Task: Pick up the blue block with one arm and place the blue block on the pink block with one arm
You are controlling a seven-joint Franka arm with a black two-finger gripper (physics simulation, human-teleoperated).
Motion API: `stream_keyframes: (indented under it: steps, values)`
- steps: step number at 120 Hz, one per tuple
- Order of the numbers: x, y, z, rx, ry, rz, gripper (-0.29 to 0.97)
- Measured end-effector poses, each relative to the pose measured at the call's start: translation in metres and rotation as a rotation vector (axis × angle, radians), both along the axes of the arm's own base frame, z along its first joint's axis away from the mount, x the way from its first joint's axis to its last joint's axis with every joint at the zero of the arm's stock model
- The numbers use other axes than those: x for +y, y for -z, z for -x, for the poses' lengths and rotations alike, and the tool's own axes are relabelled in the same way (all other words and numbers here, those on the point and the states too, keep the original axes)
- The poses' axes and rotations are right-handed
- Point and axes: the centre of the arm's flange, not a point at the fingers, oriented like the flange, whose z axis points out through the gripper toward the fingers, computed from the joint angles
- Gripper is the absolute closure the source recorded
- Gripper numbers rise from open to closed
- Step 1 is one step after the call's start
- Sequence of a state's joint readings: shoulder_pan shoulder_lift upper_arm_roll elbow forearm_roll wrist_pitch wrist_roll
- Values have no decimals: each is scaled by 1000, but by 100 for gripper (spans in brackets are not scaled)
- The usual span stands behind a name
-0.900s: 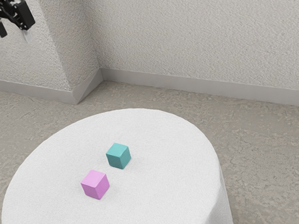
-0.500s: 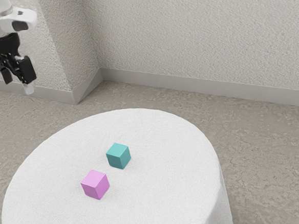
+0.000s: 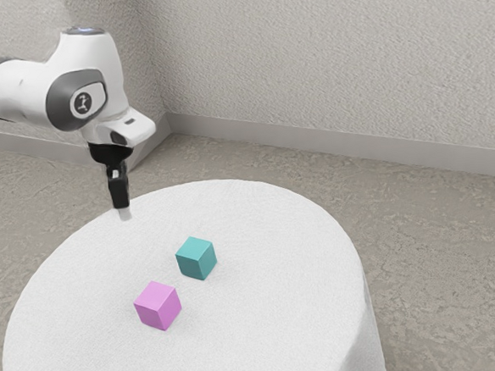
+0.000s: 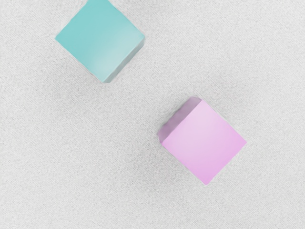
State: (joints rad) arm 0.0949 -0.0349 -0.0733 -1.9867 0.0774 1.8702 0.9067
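Note:
The blue block point(image 3: 196, 258), teal in shade, sits near the middle of the round white table point(image 3: 266, 210). The pink block point(image 3: 157, 305) rests just in front of it, toward the exterior view's left, with a small gap between them. My gripper point(image 3: 123, 209) hangs point-down over the table's far left edge, well left of and above both blocks, open and holding nothing. In the wrist view the blue block point(image 4: 100, 40) and the pink block point(image 4: 204, 140) lie apart on the white cloth.
The table's cloth drops off at the rim all round. A textured wall with a grey baseboard point(image 3: 329, 141) and a jutting corner point(image 3: 130, 151) stands behind the table. The floor is speckled grey.
My arm has swung down and toward the exterior view's right, from the upper left corner to the table's far left edge. The blocks have not moved.

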Motion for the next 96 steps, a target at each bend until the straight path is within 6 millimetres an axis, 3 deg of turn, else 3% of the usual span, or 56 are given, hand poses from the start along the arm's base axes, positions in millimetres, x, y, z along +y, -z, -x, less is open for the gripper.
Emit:
stream_keyframes:
  steps: [17,27,51,96]
  values:
    - [-17,23,-17,-60,201,56,0]
    - [-26,51,-31,-57,291,94,0]
    - [-9,96,-54,-63,417,131,0]
    - [-18,156,-77,-54,595,191,0]
